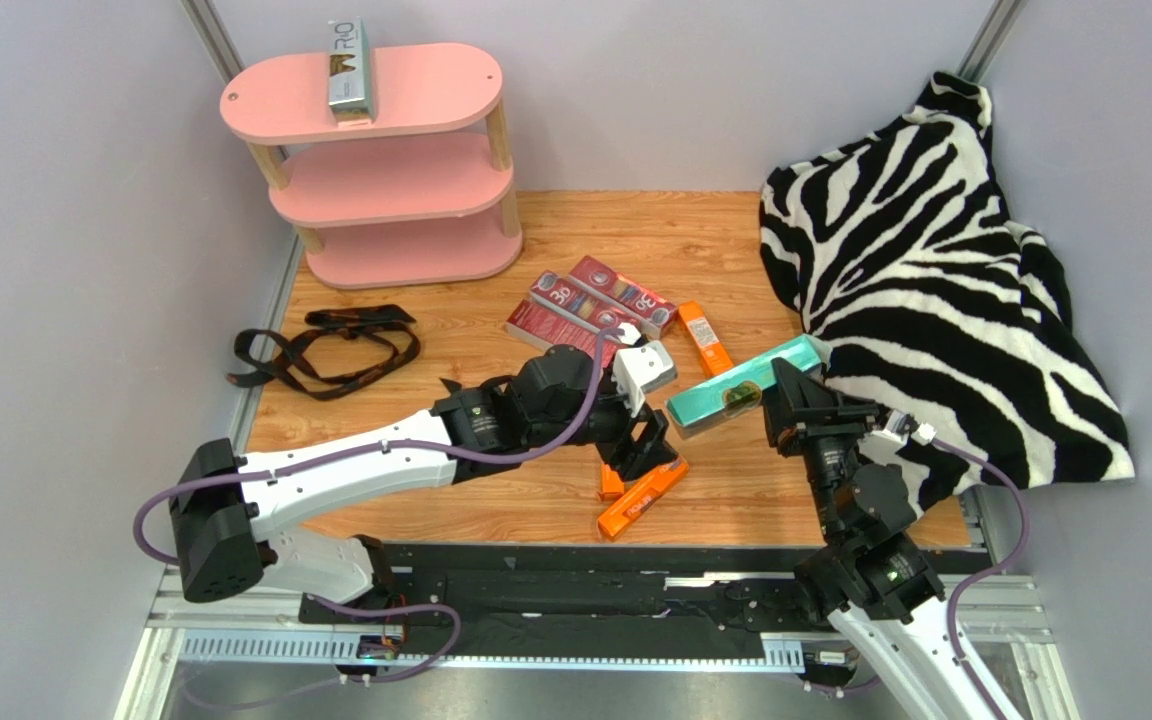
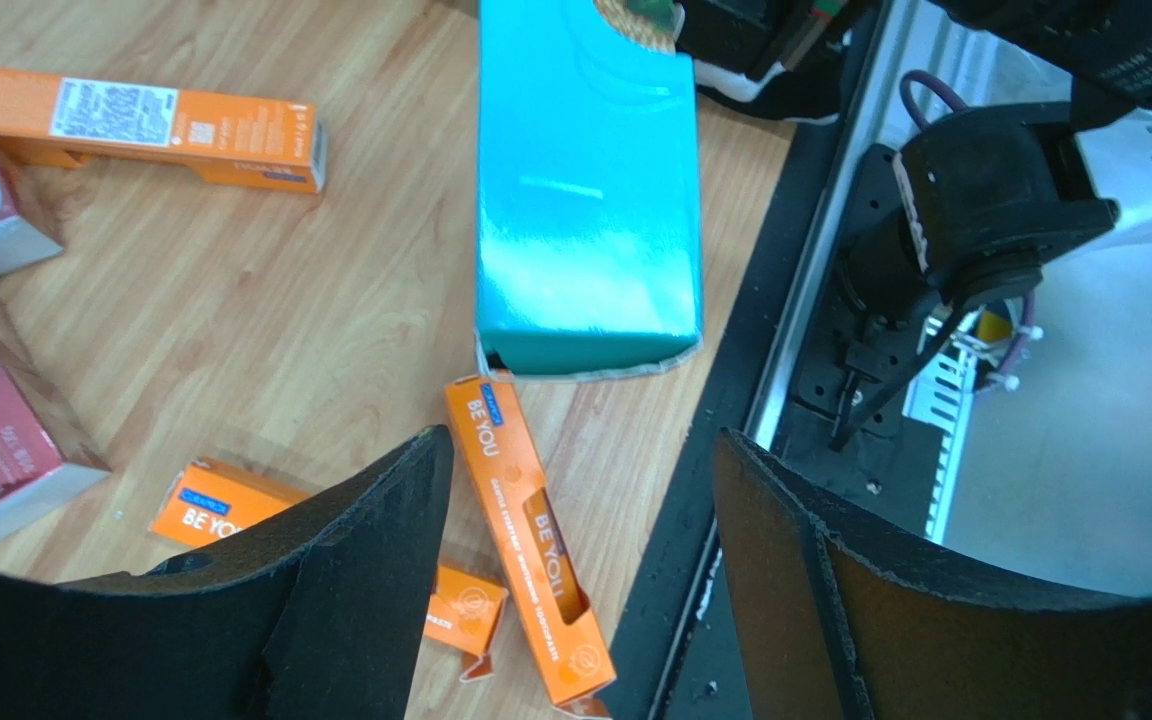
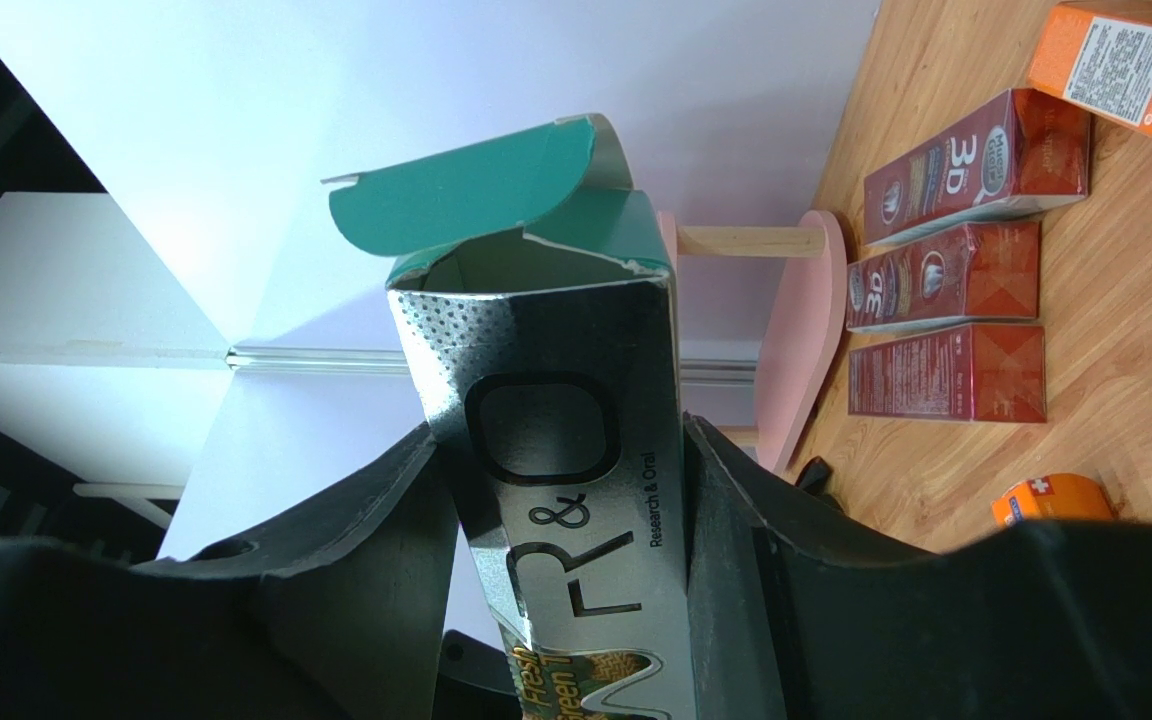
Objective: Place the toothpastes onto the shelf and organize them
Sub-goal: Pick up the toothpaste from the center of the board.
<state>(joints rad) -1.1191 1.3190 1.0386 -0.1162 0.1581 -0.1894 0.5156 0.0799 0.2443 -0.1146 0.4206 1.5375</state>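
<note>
The pink shelf [image 1: 387,165] stands at the back left with one silver-grey toothpaste carton [image 1: 351,69] on its top board. My right gripper [image 3: 560,435] is shut on a second silver-grey carton [image 3: 575,345] whose teal end flap stands open; from above that carton [image 1: 740,387] lies level over the table. My left gripper [image 2: 582,450] is open and hovers over an orange carton [image 2: 530,548], with another orange carton [image 2: 222,510] beside it. Three dark red cartons [image 1: 582,308] and a third orange one [image 1: 704,338] lie mid-table.
A black strap [image 1: 324,348] lies on the wood left of the cartons. A zebra-print cloth [image 1: 935,270] is heaped along the right side. The table's black front rail [image 2: 778,375] runs close to the left gripper.
</note>
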